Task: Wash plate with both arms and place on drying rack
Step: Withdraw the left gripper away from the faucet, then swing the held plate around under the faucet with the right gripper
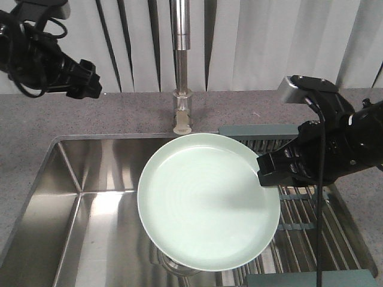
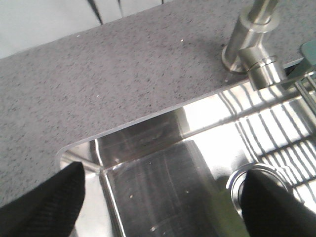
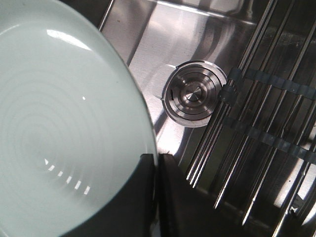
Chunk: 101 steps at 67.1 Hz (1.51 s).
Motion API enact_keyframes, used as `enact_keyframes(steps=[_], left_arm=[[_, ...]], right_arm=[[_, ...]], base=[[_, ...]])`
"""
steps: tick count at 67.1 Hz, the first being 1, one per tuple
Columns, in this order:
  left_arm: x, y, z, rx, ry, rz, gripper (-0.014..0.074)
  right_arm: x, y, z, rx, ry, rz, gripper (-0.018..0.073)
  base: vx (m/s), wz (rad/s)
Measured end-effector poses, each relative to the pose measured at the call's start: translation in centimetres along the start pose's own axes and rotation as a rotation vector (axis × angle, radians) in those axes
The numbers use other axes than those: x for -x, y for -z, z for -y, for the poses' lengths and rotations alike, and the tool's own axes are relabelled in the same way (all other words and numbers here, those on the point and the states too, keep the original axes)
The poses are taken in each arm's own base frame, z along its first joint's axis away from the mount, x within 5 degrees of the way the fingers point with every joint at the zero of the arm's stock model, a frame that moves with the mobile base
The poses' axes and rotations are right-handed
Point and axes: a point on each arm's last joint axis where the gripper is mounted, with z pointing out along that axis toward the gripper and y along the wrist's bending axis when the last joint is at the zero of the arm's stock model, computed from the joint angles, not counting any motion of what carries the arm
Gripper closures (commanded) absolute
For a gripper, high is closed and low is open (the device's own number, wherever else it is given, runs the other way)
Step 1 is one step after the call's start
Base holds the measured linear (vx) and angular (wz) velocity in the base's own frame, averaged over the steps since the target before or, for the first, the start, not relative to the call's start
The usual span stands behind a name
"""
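Two arms, one plate, one sink station.

1. Plate (image 1: 206,200): round, pale mint green, plain, low raised rim. Held face up and roughly level above the sink (image 1: 78,209), over the right half of the basin. In the front view its right edge overlaps the left edge of the drying rack. In the right wrist view the drain (image 3: 193,94) shows just beyond the rim.

2. Right arm (image 1: 341,143): black, grey camera block on top, black cable hanging down. It reaches in from the right above the rack. Right fingers (image 3: 133,207) are clamped on the plate's right rim, one above and one below.

3. Left arm (image 1: 42,60): black, raised at upper left over the counter (image 1: 119,113), well apart from the plate. Left fingers (image 2: 47,202) are spread wide with nothing between them; the basin's rear left corner shows through the gap.

4. Drying rack (image 1: 305,209): parallel steel rods across the right part of the sink, grey-green end pieces at rear and front. Nothing rests on it.

5. Faucet (image 1: 181,66): brushed steel, upright behind the basin, centre rear.

6. Curtain (image 1: 269,36): pale, pleated, behind the counter.
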Motion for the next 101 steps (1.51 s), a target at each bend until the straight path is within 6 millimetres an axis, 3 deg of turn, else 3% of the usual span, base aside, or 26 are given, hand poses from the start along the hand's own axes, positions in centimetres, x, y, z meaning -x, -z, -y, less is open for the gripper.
enact_keyframes(steps=[35, 66, 101], left_arm=[[-10.3, 6.0, -1.5, 0.1, 0.169, 0.1, 0.0012], [-18.7, 8.4, -0.1, 0.121, 0.232, 0.139, 0.0081], [-25.3, 11.1, 1.3, 0.159, 0.284, 0.215, 0.0081]], right_arm=[[0.0, 0.0, 0.0, 0.0, 0.0, 0.0, 0.0561], [0.0, 0.0, 0.0, 0.0, 0.0, 0.0, 0.0561], [0.0, 0.0, 0.0, 0.0, 0.0, 0.0, 0.0561]], base=[[0.0, 0.0], [0.0, 0.0], [0.0, 0.0]])
